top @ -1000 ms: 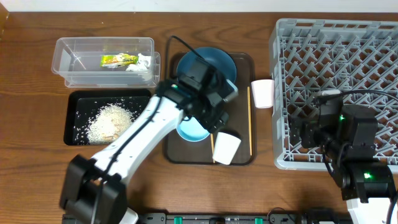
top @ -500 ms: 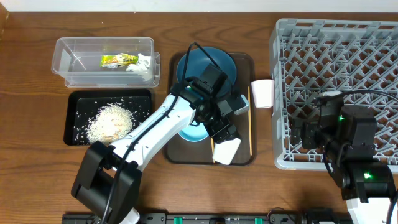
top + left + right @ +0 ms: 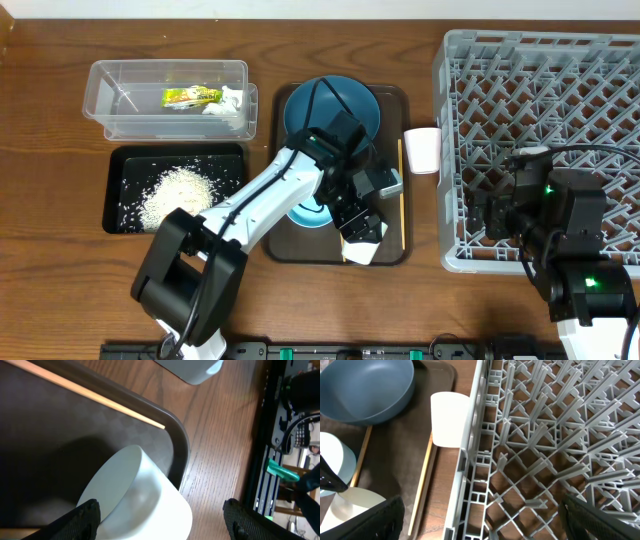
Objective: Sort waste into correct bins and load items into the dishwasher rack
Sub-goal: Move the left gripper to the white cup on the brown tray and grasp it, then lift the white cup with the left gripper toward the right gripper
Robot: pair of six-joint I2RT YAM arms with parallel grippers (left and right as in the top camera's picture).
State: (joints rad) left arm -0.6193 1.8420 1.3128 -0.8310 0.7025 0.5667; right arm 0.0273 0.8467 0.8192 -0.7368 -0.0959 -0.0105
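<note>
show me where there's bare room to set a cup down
The large grey plastic lattice rack: its far half is bare. The wood tabletop strip between the brown rectangular serving tray and the rack, nearer than the pale cup on its side. The tray is crowded, the left gripper over it.

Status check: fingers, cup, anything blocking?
Left gripper open, fingers straddling white cup, on its side in brown tray corner. Right gripper open, empty, above rack. Tray rim close beside cup.
</note>
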